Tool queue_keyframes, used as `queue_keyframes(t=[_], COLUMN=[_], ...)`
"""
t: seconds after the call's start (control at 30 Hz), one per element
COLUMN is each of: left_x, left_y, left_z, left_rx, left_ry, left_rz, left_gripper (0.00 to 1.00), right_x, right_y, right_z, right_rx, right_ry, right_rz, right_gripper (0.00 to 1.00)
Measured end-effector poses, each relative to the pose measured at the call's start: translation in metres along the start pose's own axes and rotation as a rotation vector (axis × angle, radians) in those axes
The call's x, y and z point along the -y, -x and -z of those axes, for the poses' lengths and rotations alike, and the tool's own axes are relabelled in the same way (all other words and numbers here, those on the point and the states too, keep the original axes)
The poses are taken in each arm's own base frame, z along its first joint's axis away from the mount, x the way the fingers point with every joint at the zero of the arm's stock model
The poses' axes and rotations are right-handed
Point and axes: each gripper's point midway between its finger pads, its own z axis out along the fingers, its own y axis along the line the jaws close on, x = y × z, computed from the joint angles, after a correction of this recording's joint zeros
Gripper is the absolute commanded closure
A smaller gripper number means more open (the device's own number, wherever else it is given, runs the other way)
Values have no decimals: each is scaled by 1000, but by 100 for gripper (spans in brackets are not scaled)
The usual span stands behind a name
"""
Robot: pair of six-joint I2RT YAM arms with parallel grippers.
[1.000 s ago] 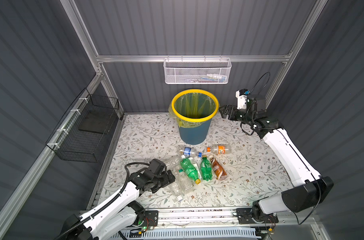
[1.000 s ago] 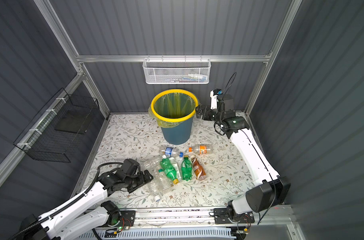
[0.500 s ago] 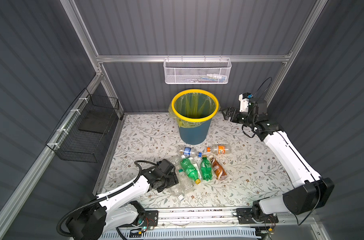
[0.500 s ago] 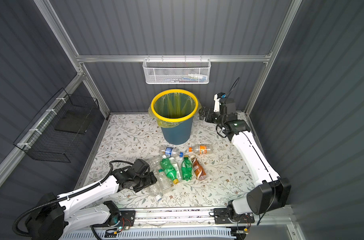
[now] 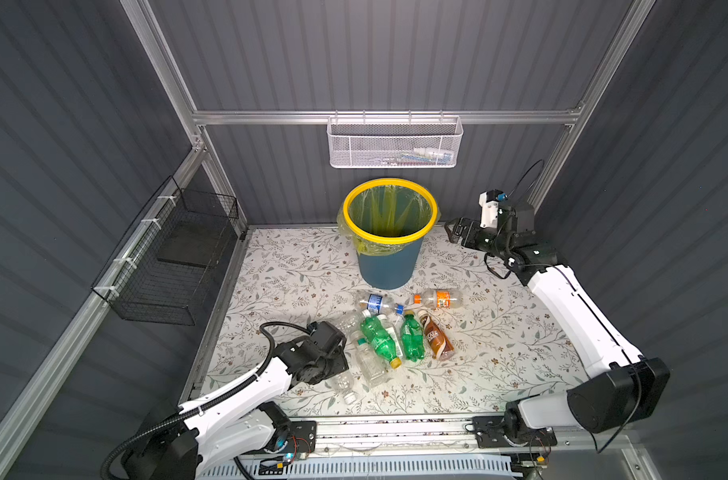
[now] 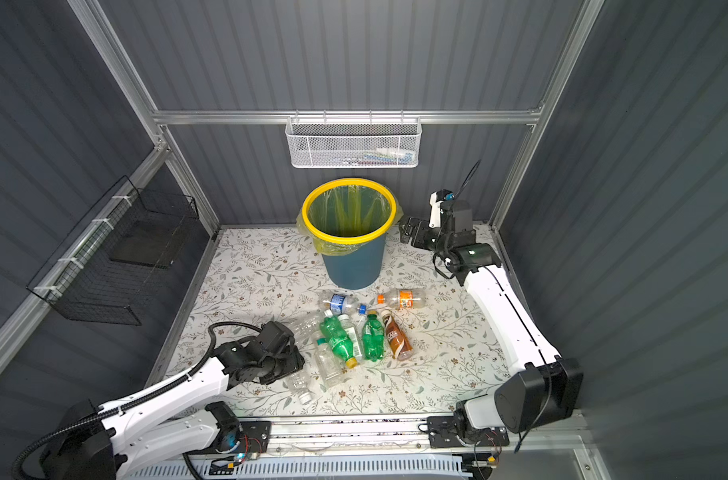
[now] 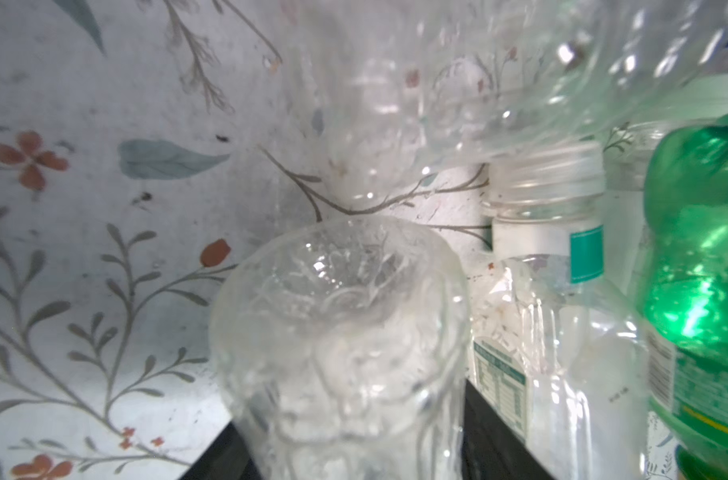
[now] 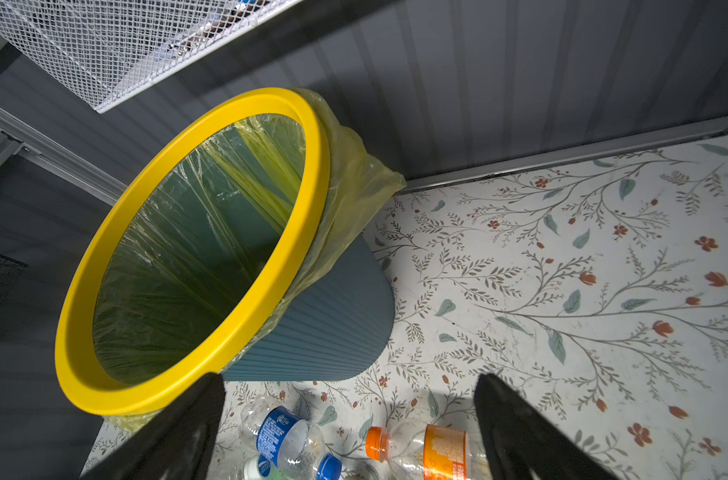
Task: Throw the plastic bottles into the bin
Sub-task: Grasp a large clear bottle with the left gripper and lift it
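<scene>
Roughly nine plastic bottles [image 5: 412,343]: lying in a loose cluster from the middle of the worktop toward its front edge, all outside the bin.
Worktop [image 5: 291,270]: white sheet printed with grey-green twigs, leaves and small red flowers; open stretches along its left and right edges, and small dark specks in the left wrist view.
Bin [image 5: 389,268]: round dark-blue plastic bucket with a yellow rim and a translucent yellow-green liner, upright by the middle of the back edge.
Left gripper [image 5: 335,372]: low near the front edge, left of centre, dark jaws clenched on either side of the clear ribbed plastic bottle [image 7: 341,332].
Clear ribbed plastic bottle, top view [image 5: 342,382]: at the cluster's front left, white cap toward the front edge.
Neighbours: a clear square bottle with a teal-banded label [image 7: 561,332] just beside it, then a green bottle with a yellow cap [image 5: 378,343].
Nearest the bin: a clear bottle with blue label and cap [image 5: 374,303] and a clear bottle with orange label and cap [image 5: 439,298], both apart from it.
Right gripper [image 5: 455,232]: raised just beside the bin's rim, toward the back right corner, black jaws spread wide and empty.
Room: dark grey ribbed wall panels [image 5: 395,54] on three sides, framed by aluminium rails.
White mesh basket [image 5: 395,145]: hung on the back rail, above the bin.
Black wire basket [image 5: 175,257]: hung on the left wall, beside the worktop's left edge.
</scene>
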Motion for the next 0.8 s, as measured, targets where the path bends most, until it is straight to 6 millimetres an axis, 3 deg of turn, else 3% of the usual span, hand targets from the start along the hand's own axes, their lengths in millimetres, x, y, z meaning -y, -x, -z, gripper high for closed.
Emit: queue_keyframes(t=[0.17,0.43,0.53,0.8], left_x=[18,35,36,29], left_y=[25,66,73,82], left_z=[32,102,117,132], left_rx=[112,320,366,430], left_ry=[-65,-127,-137,-102], left_rz=[-43,-99,-113,-155], left_gripper=[33,33,34,34], right_x=[8,16,16,18], right_y=[-19,-39,-40,-43], right_z=[-7,-2,1,3], right_rx=[-44,-73,-70,-73], right_ry=[-14,-28,-27,-30], right_rz=[-13,-19,-21,-29], right_gripper=[6,6,6,7])
